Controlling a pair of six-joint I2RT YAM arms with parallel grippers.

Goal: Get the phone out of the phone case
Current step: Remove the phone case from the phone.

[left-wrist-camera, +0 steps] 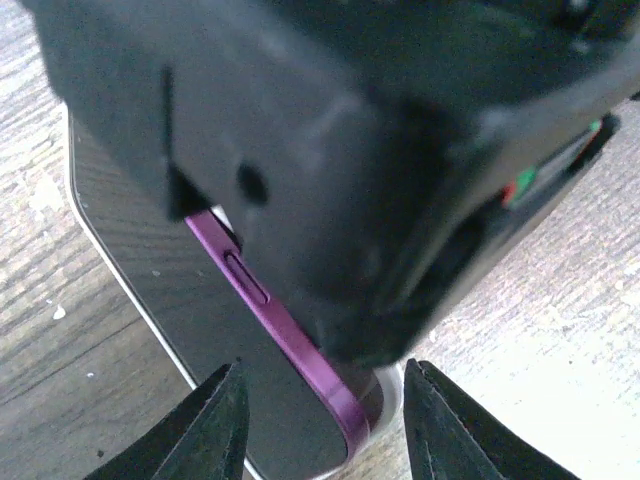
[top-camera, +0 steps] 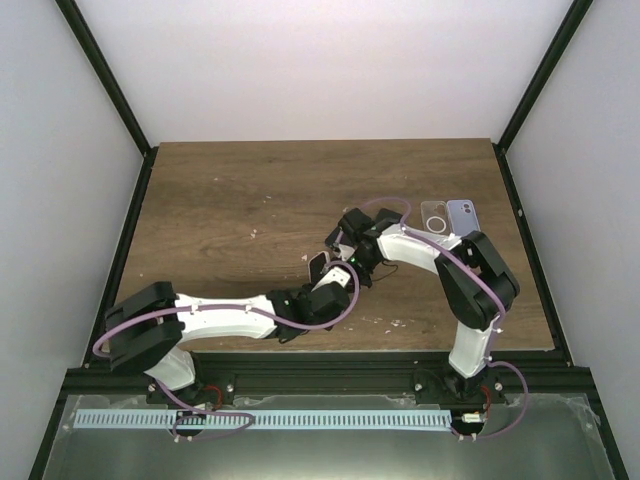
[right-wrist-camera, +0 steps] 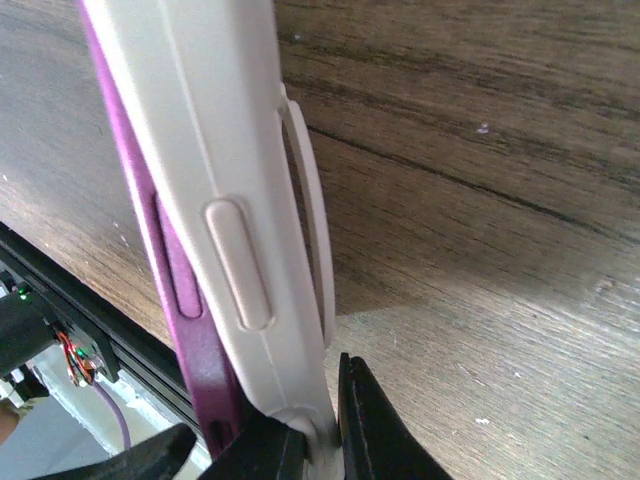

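Held upright above the tabletop's middle: purple phone [right-wrist-camera: 190, 340], partly out of white phone case [right-wrist-camera: 220, 200]. Clamped on the case edge, right gripper [right-wrist-camera: 300, 445]. Partly open around the phone's end without touching, left gripper [left-wrist-camera: 325, 425].

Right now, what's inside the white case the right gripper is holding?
A purple phone sits partly inside the white case, its edge peeling out along one side. The right gripper pinches the case's lower end. How much of the phone remains seated is hidden by the case wall.

Phone [left-wrist-camera: 270, 310] sat partly inside case [right-wrist-camera: 235, 200], between right gripper [right-wrist-camera: 300, 440] fingers; left gripper [left-wrist-camera: 325, 415] just beside; second phone [top-camera: 463, 214] beyond.
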